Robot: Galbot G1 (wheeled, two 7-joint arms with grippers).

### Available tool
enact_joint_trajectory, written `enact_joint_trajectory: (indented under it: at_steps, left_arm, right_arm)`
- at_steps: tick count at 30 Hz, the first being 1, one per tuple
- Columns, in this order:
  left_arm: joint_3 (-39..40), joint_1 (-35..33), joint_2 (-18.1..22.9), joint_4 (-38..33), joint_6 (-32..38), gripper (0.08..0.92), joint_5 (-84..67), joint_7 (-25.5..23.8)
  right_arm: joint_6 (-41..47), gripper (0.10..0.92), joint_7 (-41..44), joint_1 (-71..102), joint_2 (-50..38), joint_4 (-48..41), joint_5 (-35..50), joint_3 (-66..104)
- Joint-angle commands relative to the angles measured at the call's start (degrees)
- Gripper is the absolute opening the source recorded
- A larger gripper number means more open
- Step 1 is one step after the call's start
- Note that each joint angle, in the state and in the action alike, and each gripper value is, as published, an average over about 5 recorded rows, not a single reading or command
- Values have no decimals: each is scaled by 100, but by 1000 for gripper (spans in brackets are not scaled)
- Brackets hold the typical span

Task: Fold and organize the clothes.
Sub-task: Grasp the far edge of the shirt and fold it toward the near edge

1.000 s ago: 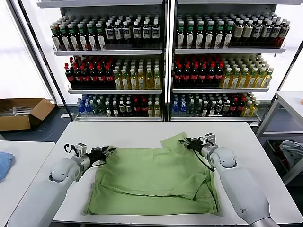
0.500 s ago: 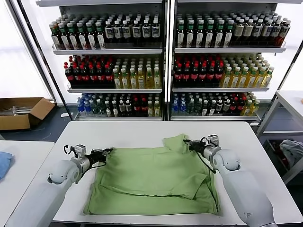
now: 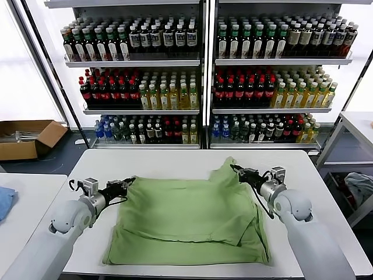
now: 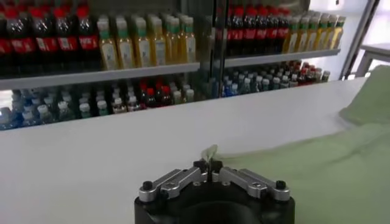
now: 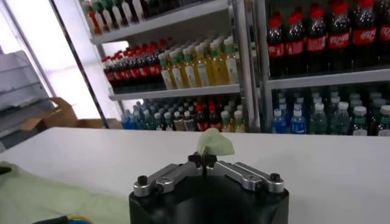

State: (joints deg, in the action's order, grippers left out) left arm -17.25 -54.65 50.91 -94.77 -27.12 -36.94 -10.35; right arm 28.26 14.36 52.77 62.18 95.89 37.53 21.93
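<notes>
One light green shirt (image 3: 189,219), soft and wrinkled, spread on white worktop (image 3: 175,160); plain green side up, near hem doubled over in a loose fold. Two grippers, one at each far corner of shirt. Left gripper (image 3: 125,185) at far left corner: fingers (image 4: 201,167) pressed together, thin tip of green fabric pinched between them, corner lifted slightly off worktop. Right gripper (image 3: 239,172) at far right corner: fingers (image 5: 196,161) likewise closed, small crumpled flap of fabric sticking up from between them, corner raised into a peak above rest of shirt. Beyond shirt, bare worktop to far edge. Beyond worktop, two shelving units (image 3: 204,76), three bottle-packed tiers each. Left of worktop: one open cardboard box (image 3: 26,139) on floor; one blue cloth (image 3: 4,201) on side table.
</notes>
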Motion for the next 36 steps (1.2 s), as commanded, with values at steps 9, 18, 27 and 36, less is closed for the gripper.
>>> enact_joint_trajectory:
  at_steps: [9,18,27,36]
  left_arm:
    - [-1527,-2690,18,-2261,119,92,412,110]
    - [-1771,-3621,153,-2404,127,92,1242,-390]
    - [-1820,-3638,137,-2490,-4,113,1445,-186]
    - [-2615,-4035,182,-2978,25,355,1167,131]
  right_arm:
    - [-308,106,131,3290,-84,2446,-9,1722]
    - [-967,106,462,4588,154,2607,-402,2086]
    - [-981,181,227,4463,296,2607,-337,2183]
    - [-1596,440,216,4403,368,2429,-232,3477]
